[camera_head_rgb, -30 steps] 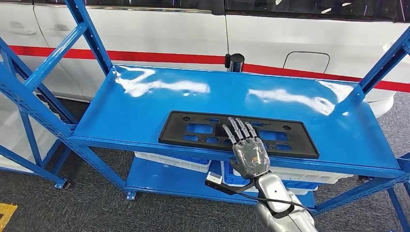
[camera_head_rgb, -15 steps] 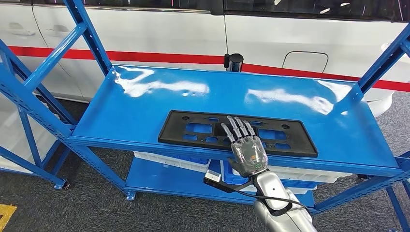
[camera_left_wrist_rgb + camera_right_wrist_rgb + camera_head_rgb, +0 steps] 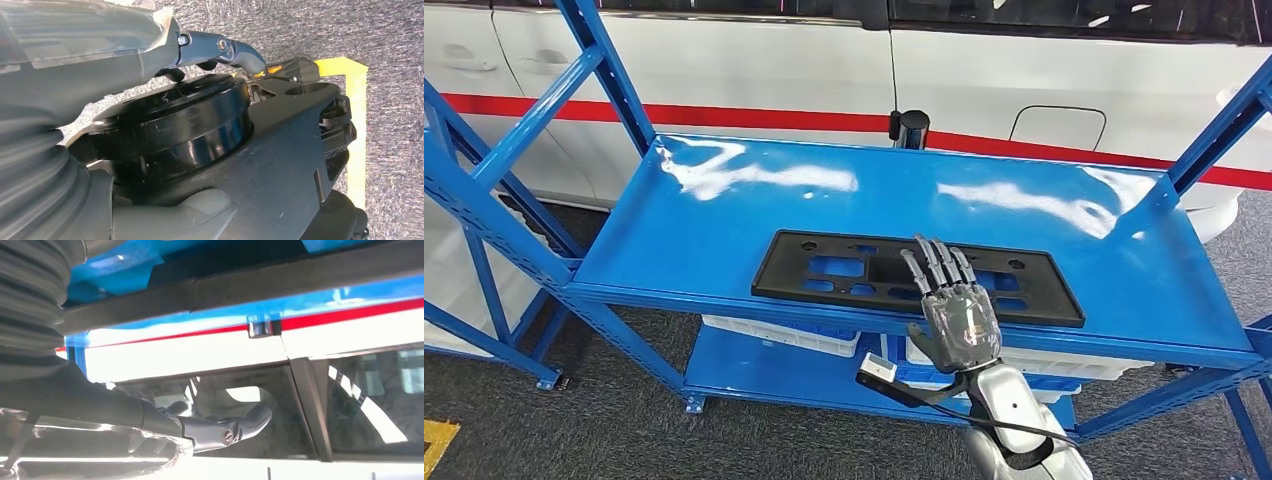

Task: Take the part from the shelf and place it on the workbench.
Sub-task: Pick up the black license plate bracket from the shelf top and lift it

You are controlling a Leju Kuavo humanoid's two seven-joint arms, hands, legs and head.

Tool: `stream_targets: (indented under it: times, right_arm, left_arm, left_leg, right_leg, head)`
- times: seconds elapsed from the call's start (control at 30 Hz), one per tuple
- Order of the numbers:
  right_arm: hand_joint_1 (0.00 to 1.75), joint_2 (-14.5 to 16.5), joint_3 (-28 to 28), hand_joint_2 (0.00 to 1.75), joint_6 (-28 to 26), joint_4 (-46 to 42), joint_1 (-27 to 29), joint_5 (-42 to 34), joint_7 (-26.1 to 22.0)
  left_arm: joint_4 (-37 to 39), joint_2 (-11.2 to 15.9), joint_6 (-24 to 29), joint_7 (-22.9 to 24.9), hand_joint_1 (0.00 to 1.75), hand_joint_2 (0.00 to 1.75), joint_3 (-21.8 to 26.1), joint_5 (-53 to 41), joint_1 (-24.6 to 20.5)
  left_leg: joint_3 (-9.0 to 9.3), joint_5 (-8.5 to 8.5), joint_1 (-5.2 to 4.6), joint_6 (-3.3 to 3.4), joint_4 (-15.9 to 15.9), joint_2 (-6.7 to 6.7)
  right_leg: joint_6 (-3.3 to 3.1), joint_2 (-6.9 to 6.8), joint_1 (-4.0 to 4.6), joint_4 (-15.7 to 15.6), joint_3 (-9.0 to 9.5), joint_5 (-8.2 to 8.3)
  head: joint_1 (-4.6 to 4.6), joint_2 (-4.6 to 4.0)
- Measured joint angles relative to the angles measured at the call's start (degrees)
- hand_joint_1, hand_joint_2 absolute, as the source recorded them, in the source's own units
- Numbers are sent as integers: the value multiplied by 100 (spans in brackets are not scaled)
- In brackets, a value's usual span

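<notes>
Blue shelf point(image 3: 724, 215) carries the black part point(image 3: 844, 268); right hand point(image 3: 959, 315) hovers above its near edge, fingers spread, empty; left hand's state unclear

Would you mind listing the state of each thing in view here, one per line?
Black part: lying flat on the shelf, near its front edge, not lifted.
Right hand: open, fingers spread, over the part's front edge; contact unclear.
Left hand: hanging over the floor, holding nothing visible.
Blue shelf: top level carries the part.
</notes>
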Motion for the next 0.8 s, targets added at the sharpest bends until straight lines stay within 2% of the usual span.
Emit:
stream_targets:
  times: [0.5, 0.8]
  right_arm:
    - [0, -156, -49, 175, 53, -696, 305, -29, -10]
    - [0, -91, -15, 175, 136, -665, 162, -136, -189]
  left_arm:
    - [0, 1, -1, 1, 0, 175, -4, 3, -1]
    - [0, -5, 23, 0, 0, 175, -1, 60, -1]
  left_leg:
    - [-2, -12, 1, 1, 0, 2]
    - [-6, -12, 1, 2, 0, 1]
  right_leg:
    - [-1, 1, 1, 0, -4, -4]
    - [-1, 1, 1, 0, -3, -4]
  head:
    - [-1, 0]
    - [-1, 0]
